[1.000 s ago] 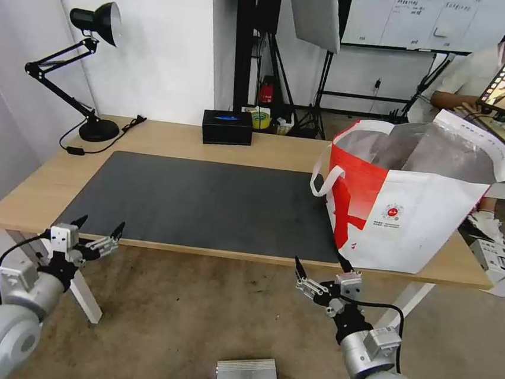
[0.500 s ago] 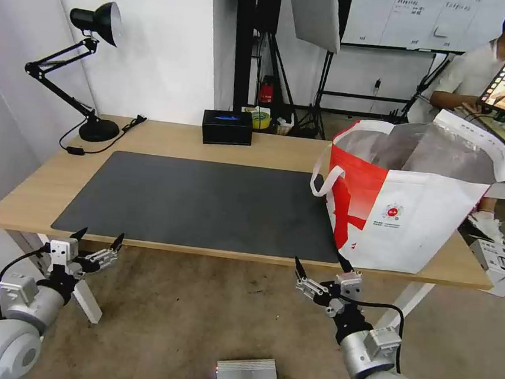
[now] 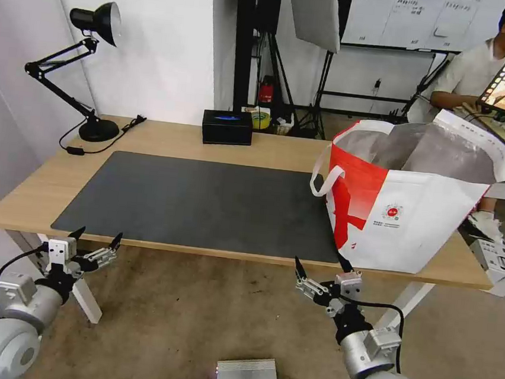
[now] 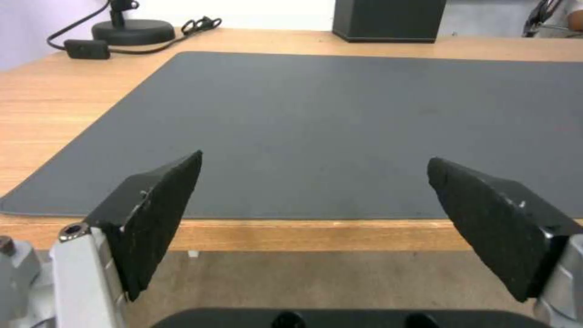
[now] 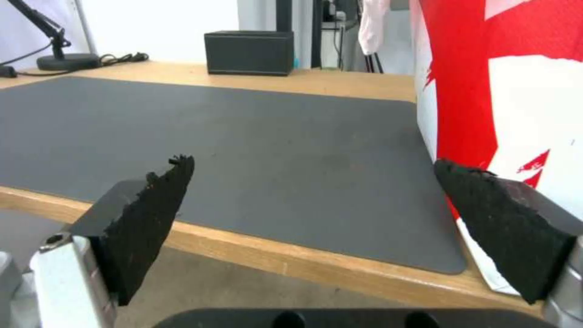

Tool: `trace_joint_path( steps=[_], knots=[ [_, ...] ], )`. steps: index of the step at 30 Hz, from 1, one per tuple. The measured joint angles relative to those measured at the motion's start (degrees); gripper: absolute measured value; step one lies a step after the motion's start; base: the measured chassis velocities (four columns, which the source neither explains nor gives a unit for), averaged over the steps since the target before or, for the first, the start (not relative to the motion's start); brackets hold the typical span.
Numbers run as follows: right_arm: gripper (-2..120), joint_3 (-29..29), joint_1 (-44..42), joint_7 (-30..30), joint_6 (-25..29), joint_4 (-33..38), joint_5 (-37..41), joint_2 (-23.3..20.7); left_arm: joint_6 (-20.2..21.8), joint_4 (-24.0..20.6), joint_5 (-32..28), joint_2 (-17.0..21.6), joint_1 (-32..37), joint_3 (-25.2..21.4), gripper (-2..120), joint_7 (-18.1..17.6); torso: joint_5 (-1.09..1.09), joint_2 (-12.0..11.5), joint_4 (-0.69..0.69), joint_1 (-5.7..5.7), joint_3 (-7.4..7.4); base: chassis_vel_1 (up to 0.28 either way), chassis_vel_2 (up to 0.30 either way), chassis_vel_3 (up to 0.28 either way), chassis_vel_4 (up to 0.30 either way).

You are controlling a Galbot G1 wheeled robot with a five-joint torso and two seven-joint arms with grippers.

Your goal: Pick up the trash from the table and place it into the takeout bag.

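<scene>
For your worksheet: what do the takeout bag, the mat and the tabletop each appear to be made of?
Takeout bag: seemingly matte woven or non-woven fabric, with crinkled silver foil lining. Mat: dark grey, smooth, matte, perhaps rubber or felt. Table: light wood-look surface with visible grain, possibly laminate.

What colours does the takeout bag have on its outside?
Red and white, on the takeout bag; the head view shows it best.
</scene>
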Motion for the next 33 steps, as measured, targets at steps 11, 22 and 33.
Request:
trace_joint_path(
  steps=[11, 22, 33],
  knots=[
    [100, 0.00, 0.00, 0.00, 0.00, 0.00, 0.00, 0.00, 0.03, 0.00, -0.03, 0.03, -0.03, 0.03, 100, -0.01, 0.00, 0.00, 0.00, 0.00, 0.00, 0.000, 0.000, 0.000, 0.000],
    [100, 0.00, 0.00, 0.00, 0.00, 0.00, 0.00, 0.00, 0.08, 0.00, -0.04, 0.04, -0.05, 0.09, 100, -0.05, 0.00, 0.00, 0.00, 0.00, 0.00, 0.000, 0.000, 0.000, 0.000],
    [100, 0.00, 0.00, 0.00, 0.00, 0.00, 0.00, 0.00, 0.10, 0.01, -0.04, 0.04, -0.05, 0.11, 100, -0.09, 0.00, 0.00, 0.00, 0.00, 0.00, 0.000, 0.000, 0.000, 0.000]
  ],
)
